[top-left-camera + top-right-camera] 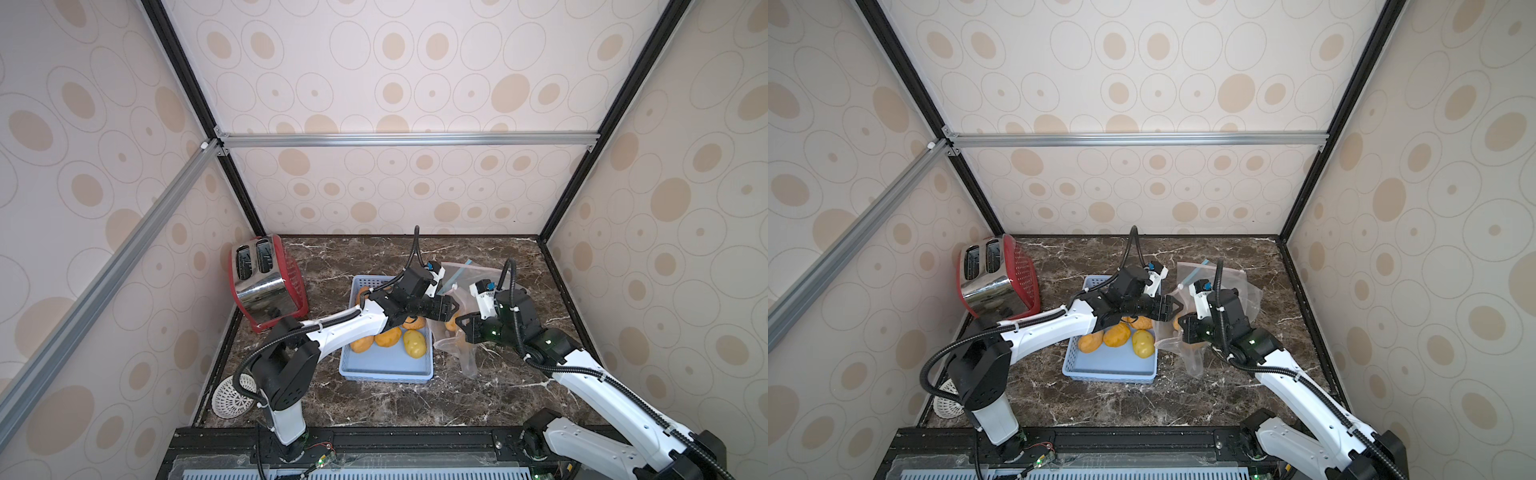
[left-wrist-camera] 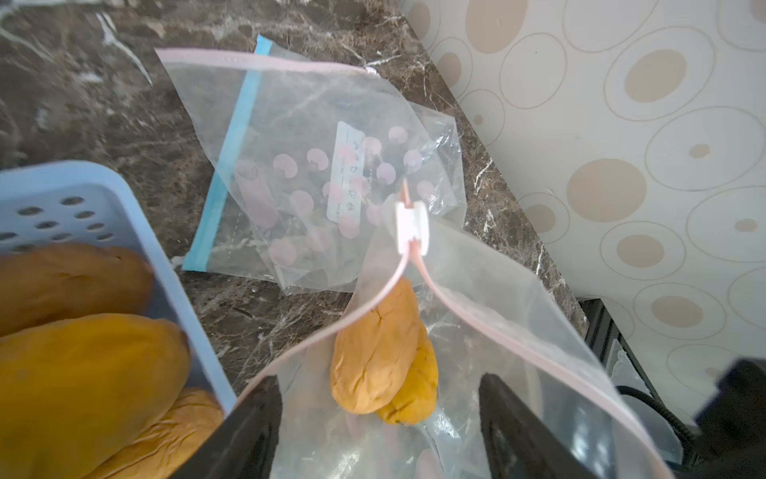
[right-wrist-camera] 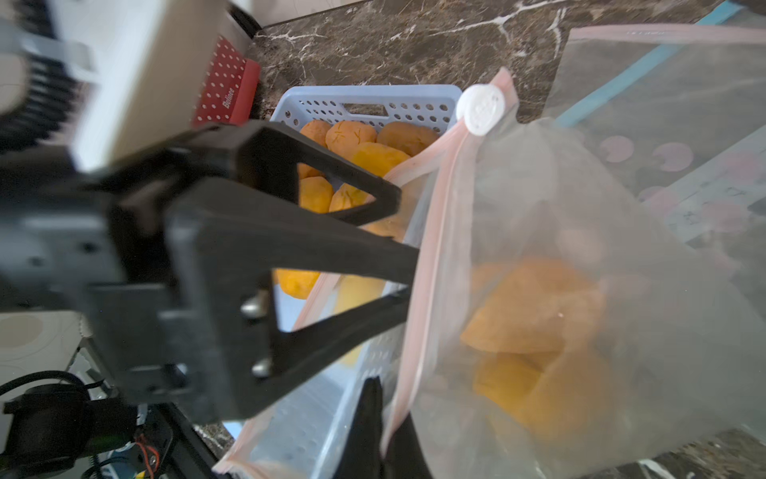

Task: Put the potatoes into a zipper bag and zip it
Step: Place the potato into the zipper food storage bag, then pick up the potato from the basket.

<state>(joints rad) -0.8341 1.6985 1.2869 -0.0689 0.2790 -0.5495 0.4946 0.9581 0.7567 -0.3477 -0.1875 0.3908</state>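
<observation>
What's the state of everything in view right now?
zipper bag: unzipped, mouth held open
slider: parked at one end of the zip
potatoes: at least two in the bag, more in the basket
left gripper: open, empty, at the bag mouth
right gripper: shut on the bag's rim
spare bag: lying flat, looks empty
toaster: slots look empty

White lettering on the red toaster reads roughly "Bolince" (blurred); the label on the flat bag is illegible.
</observation>
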